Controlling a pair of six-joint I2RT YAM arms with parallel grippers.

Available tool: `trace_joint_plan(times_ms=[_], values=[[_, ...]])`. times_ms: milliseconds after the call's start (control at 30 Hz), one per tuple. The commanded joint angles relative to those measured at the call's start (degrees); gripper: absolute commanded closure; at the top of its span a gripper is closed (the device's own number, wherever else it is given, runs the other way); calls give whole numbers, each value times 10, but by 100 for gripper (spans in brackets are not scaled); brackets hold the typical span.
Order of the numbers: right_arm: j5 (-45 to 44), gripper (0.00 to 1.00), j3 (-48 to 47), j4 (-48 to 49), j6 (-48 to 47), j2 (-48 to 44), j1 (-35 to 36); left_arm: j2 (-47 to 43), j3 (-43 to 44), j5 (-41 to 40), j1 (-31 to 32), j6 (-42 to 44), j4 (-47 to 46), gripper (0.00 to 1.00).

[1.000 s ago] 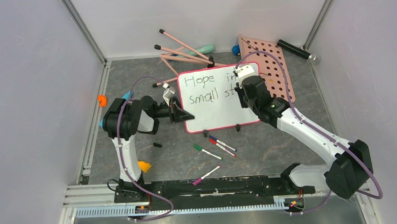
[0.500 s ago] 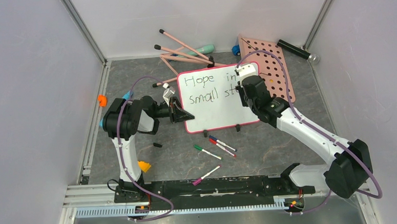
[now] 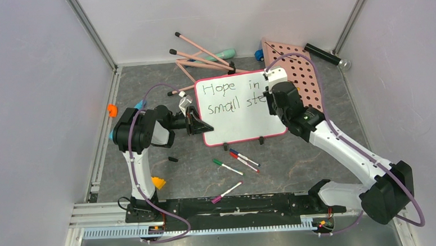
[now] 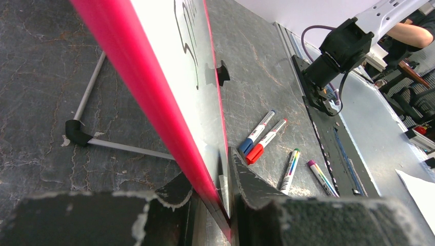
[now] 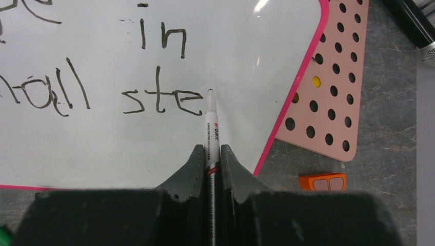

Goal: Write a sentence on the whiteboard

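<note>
The whiteboard with its pink-red rim lies mid-table; it also shows in the right wrist view and edge-on in the left wrist view. The sentence reads "Hope in" over "small ste". My left gripper is shut on the board's left rim. My right gripper is shut on a white marker, whose tip is lifted just off the board, right of the "e".
A pink panel with round holes lies under the board's right edge. Loose markers lie in front of the board. Pink sticks and a black cylinder lie at the back. An orange block sits right of the board.
My right gripper has moved to the right along the second line, and the writing has grown from "small st" to "small ste". The left arm has not moved.
</note>
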State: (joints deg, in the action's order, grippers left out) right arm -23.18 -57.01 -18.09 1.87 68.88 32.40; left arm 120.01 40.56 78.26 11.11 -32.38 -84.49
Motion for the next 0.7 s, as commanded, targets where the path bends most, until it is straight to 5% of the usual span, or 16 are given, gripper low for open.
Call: trace_joint_plan(times_ms=[0,667], values=[[1,100,-30,10,-4,-4,-10,7,3,32,6,50,-47,83],[8,100,-21,14,-2,30,-18,7,4,32,6,50,-47,84]])
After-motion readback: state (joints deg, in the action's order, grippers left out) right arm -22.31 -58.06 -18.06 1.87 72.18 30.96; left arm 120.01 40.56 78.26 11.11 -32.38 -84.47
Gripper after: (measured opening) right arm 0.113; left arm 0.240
